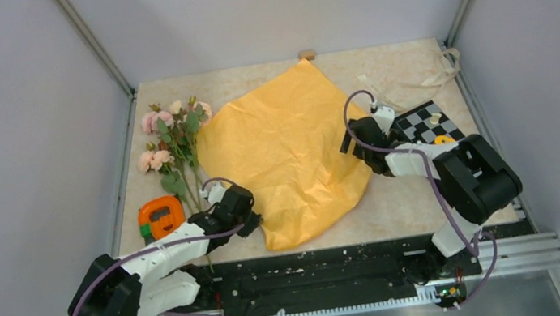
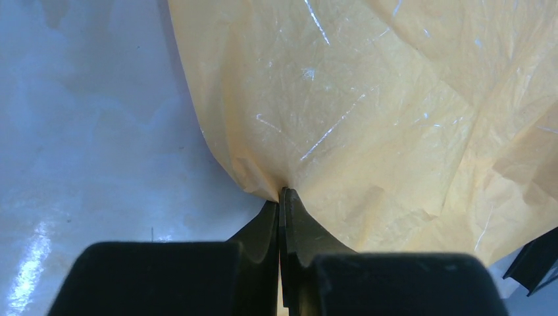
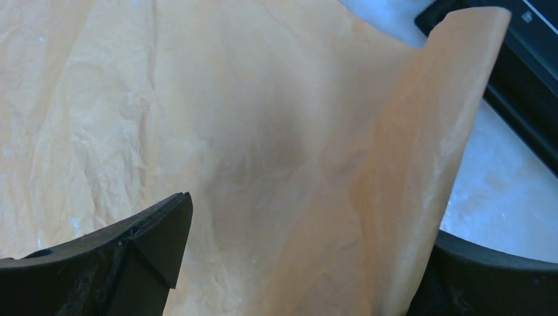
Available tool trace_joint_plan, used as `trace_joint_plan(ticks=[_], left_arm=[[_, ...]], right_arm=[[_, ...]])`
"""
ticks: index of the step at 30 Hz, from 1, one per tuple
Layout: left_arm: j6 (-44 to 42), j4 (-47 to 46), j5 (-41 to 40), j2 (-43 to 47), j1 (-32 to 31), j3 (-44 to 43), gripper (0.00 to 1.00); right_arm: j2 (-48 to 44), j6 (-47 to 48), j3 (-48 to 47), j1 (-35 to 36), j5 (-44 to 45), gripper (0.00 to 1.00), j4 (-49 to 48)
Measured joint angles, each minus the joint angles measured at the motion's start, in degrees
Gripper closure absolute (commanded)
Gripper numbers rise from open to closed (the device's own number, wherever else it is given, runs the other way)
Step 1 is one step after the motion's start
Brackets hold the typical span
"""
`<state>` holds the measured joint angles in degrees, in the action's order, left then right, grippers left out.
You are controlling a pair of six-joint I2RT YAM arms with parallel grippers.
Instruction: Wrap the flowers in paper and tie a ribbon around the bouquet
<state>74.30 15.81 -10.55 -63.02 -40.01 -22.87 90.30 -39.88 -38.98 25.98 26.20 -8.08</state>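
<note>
The crinkly yellow-orange paper lies spread on the table; the left gripper pinches its edge, the right gripper gapes wide beside 1 curled flap

The paper lies across the middle of the table, one corner reaching the far edge. The flowers lie just left of it, blooms toward the far side, stems running nearward. A small gadget sits left of the stems. The ribbon lies in the far right corner, behind a flat board that is right of the paper. The left gripper is at the paper's near left edge, that edge between its fingertips; the right gripper is at the right edge, the raised edge standing between its fingers
</note>
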Motion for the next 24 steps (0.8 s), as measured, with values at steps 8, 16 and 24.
trace_joint_plan(ticks=[8,16,24], left_arm=[[4.98,-0.11,-4.22,-0.63,-7.23,-0.55,0.64],[4.72,6.62,-11.06,3.61,-13.75,-5.57,0.01],[-2.84,13.31,-17.51,11.45,-14.05,-11.69,0.01]], right_arm=[[8.57,5.51,-10.54,-1.81,-0.13,0.02,0.96],[9.55,9.11,-20.20,-6.69,2.45,0.01,8.52],[-1.90,12.96,-20.46,-8.68,8.11,0.01,18.05]])
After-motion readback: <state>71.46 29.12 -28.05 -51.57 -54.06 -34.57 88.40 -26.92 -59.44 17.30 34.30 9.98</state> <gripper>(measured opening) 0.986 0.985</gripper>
